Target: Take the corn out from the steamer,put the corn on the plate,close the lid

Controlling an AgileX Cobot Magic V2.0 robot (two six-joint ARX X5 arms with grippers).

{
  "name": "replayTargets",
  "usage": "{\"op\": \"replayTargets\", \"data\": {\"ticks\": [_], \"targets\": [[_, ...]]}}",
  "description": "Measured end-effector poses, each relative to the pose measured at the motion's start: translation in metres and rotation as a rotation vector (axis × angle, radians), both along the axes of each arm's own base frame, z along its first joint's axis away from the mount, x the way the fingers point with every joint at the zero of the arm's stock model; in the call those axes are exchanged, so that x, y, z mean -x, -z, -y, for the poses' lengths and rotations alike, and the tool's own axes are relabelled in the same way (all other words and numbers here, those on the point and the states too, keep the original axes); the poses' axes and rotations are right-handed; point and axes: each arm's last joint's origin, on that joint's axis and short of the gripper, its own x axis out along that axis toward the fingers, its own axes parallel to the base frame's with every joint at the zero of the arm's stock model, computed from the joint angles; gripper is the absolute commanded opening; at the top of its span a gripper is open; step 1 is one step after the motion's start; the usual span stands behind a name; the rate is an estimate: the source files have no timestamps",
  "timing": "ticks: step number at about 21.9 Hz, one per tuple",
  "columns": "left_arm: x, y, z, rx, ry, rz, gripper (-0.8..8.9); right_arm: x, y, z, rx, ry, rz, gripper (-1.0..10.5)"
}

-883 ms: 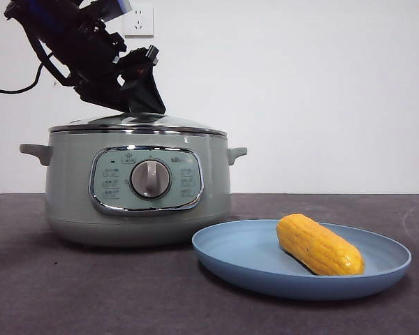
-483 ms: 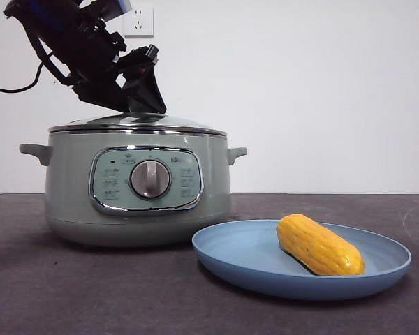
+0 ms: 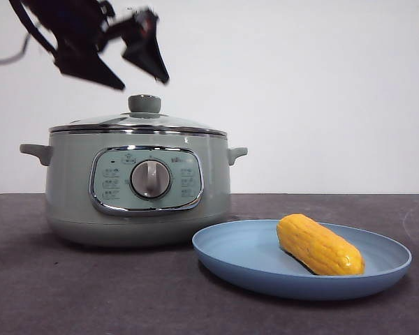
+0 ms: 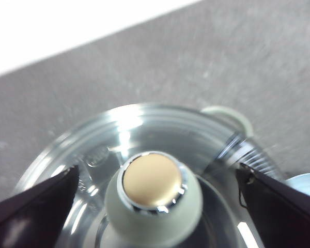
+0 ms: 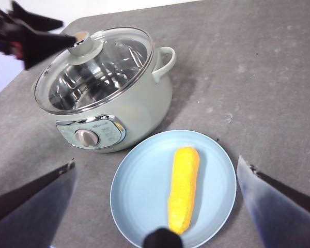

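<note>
At upper left of the front frame my left gripper [image 3: 141,75] hangs directly above the lid [image 3: 138,122], jaws spread wide, holding nothing. Lid sits on the steamer [image 3: 136,185]; the corn [image 3: 320,244] lies on the plate [image 3: 244,262]. Right gripper [image 5: 155,206] waits wide apart.

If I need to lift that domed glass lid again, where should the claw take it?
By the pale green knob at the centre of the chrome-rimmed glass lid, coming straight down from above. It stands upright and narrow; the dome is smooth and wide.
</note>
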Motion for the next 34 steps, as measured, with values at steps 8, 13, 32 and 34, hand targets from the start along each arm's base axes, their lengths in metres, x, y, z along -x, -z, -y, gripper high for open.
{"op": "replayTargets", "data": {"ticks": [8, 13, 32, 34], "targets": [[0.072, -0.046, -0.028, 0.042, -0.014, -0.068, 5.65, 0.002, 0.001, -0.002, 0.011, -0.1, -0.005, 5.7], [0.129, -0.061, -0.048, 0.093, 0.048, -0.173, 5.61, 0.004, 0.005, -0.002, 0.036, -0.173, -0.043, 5.6], [0.179, -0.058, -0.066, 0.075, 0.063, -0.333, -0.04, 0.007, 0.009, -0.002, 0.064, -0.203, -0.078, 0.0], [0.179, -0.058, -0.066, 0.076, 0.063, -0.332, -0.04, 0.007, 0.009, -0.002, 0.064, -0.203, -0.078, 0.0]]}}
